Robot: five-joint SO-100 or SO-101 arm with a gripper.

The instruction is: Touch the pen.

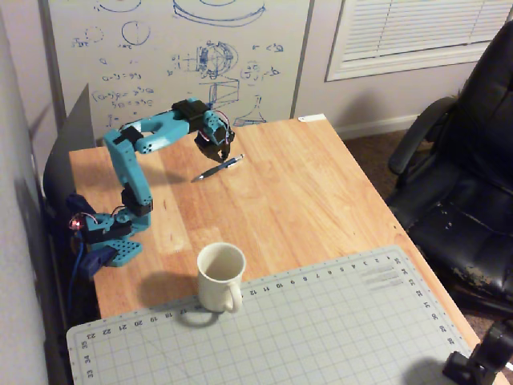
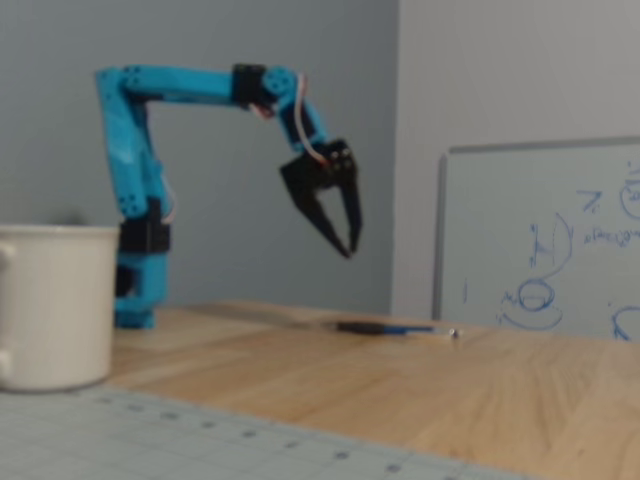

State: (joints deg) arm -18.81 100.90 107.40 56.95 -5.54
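Note:
The pen [image 1: 218,168] is thin and dark with a lighter tip. It lies flat on the wooden table, at the far middle in the overhead view. In the fixed view the pen [image 2: 385,328] lies on the table beyond the mug. My blue arm reaches over it. The black gripper [image 1: 225,154] hangs above the pen's dark end and points down. In the fixed view the gripper [image 2: 349,247] is well above the table with a clear gap to the pen. Its fingertips meet, and it holds nothing.
A white mug [image 1: 220,277] stands at the edge of a grey cutting mat [image 1: 321,329] in front. The arm's base [image 1: 112,237] sits at the table's left edge. A whiteboard [image 1: 176,56] stands behind, and a black office chair [image 1: 465,176] is on the right.

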